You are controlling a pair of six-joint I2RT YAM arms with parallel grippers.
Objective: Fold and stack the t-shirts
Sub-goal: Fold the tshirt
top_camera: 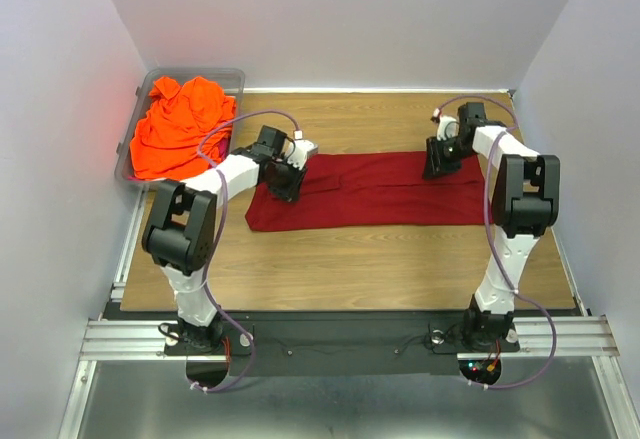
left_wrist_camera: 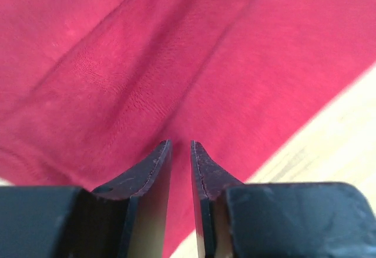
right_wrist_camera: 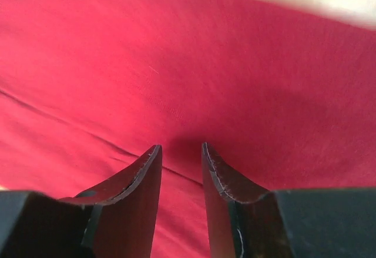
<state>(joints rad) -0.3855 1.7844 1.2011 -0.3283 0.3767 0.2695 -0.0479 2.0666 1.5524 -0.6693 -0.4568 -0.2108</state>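
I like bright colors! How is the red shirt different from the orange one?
The red t-shirt lies spread flat on the table; the orange t-shirt sits crumpled in the bin. The left gripper and right gripper are over the red one, neither over the orange. Both are plain cloth.

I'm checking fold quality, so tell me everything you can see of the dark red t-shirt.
The dark red t-shirt is soft, matte cloth, lying flat as a long band across the wooden table, apparently folded lengthwise, with creases running along it. A sleeve shows, folded over the body near the left end. The left end effector is down at its left end, the right end effector near its right end; neither pinches cloth.
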